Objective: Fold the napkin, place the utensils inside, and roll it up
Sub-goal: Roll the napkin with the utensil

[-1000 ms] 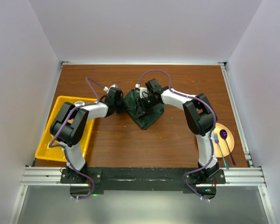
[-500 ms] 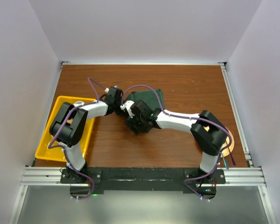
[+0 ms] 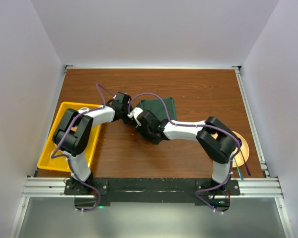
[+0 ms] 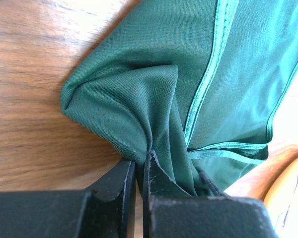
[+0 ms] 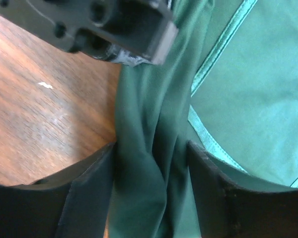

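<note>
Our table (image 3: 203, 89) has bare wood toward the far and right edges. The napkin (image 3: 158, 106) lies mid-table. The left gripper (image 4: 141, 166) is clenched on its bunched corner, the right gripper (image 5: 151, 148) straddles a fold — gripping or not, we cannot tell. The utensils (image 3: 240, 172) lie by the near right edge.

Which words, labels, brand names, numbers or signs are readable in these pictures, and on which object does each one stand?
None. No readable text shows on the green napkin, the yellow tray, the orange plate or the table.
</note>
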